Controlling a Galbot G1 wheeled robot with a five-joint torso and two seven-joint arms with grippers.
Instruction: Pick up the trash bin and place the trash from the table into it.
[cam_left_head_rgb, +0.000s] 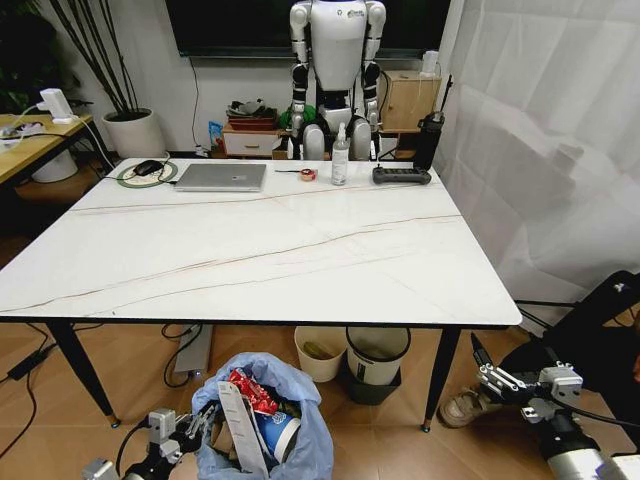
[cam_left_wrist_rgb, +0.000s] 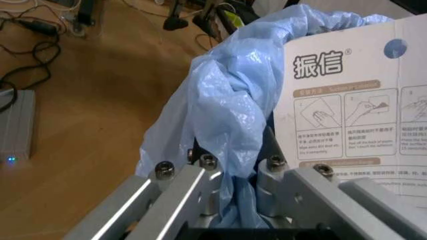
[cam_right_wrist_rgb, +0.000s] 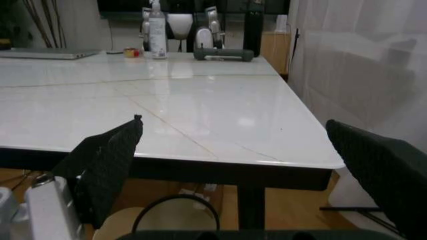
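The trash bin (cam_left_head_rgb: 262, 420), lined with a puffy light-blue bag, hangs low in front of the table's near edge. My left gripper (cam_left_head_rgb: 185, 430) is shut on its rim, and in the left wrist view the left gripper (cam_left_wrist_rgb: 233, 175) pinches the blue bag (cam_left_wrist_rgb: 220, 110). Trash sits inside the bin: a crumpled red wrapper (cam_left_head_rgb: 250, 392), a blue-white cup (cam_left_head_rgb: 280, 432) and a printed cardboard sheet (cam_left_wrist_rgb: 353, 110). The white marble-look table (cam_left_head_rgb: 300, 250) stretches ahead. My right gripper (cam_left_head_rgb: 497, 378) waits open at the lower right, below the table's near right corner (cam_right_wrist_rgb: 313, 162), holding nothing.
A laptop (cam_left_head_rgb: 221, 177), spray bottle (cam_left_head_rgb: 340, 155), tape roll (cam_left_head_rgb: 308, 174), black controller (cam_left_head_rgb: 401, 176) and mouse (cam_left_head_rgb: 149, 167) line the table's far edge. Under the table stand a cream bin (cam_left_head_rgb: 320, 352) and a black-rimmed white bin (cam_left_head_rgb: 377, 350). A white curtain (cam_left_head_rgb: 550, 130) hangs on the right.
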